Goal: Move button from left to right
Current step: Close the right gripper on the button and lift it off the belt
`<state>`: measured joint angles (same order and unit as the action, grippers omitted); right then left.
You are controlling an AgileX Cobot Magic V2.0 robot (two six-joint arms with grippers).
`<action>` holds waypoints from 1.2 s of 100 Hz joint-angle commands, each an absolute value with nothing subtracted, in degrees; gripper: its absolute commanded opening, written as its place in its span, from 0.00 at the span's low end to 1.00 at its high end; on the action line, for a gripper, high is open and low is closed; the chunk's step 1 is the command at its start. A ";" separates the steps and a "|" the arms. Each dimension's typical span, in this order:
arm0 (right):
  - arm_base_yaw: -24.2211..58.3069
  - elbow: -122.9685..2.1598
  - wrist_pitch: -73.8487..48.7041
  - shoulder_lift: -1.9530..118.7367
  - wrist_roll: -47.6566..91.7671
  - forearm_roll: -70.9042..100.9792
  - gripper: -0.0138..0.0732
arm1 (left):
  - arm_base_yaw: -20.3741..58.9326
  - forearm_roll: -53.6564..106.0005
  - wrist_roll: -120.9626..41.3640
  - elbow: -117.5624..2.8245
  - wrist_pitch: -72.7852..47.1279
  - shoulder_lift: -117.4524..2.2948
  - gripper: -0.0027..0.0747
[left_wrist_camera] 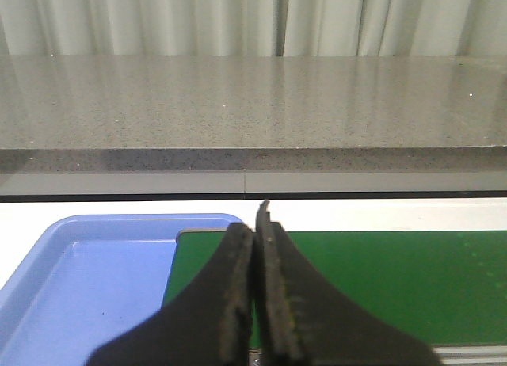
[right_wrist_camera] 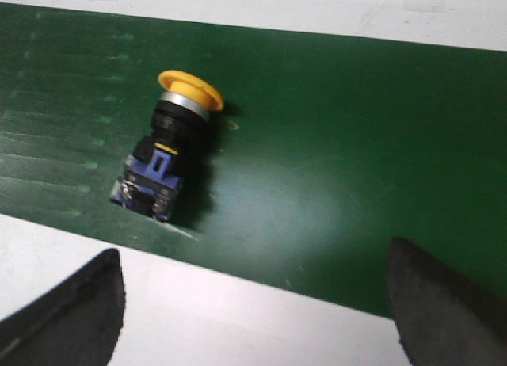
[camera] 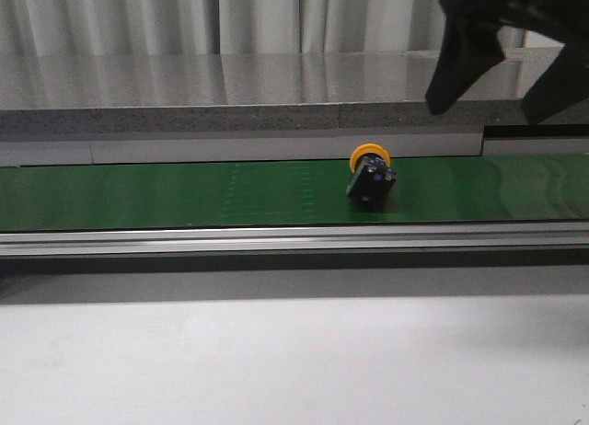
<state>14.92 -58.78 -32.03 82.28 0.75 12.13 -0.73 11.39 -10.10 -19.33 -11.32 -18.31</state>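
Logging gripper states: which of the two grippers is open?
The right gripper: its fingers stand wide apart above the button. The left gripper is shut.

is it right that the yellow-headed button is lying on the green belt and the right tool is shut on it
Not quite. The yellow-headed black push-button does lie on the green conveyor belt, but the right tool is open and apart from it, as the right wrist view shows.

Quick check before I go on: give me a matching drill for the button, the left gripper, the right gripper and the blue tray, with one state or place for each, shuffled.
Things:
1. button
2. left gripper
3. right gripper
4. blue tray

States or places:
A. fingers pressed together, holding nothing
B. lying on its side on the green belt
C. fingers spread wide, above the belt
D. beside the belt's end

Pairs: 1-B, 2-A, 3-C, 4-D
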 commanded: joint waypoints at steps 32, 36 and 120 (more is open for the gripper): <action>15.58 -68.49 -29.06 91.64 1.47 14.65 0.91 | -0.27 12.05 -10.16 -20.90 -6.46 -18.67 0.01; 15.58 -68.49 -28.88 92.32 1.47 14.81 0.91 | -0.27 12.05 -10.16 -20.90 -6.46 -18.67 0.01; 15.58 -68.49 -31.63 95.75 1.47 15.72 0.41 | -0.27 12.05 -10.16 -20.90 -6.46 -18.67 0.01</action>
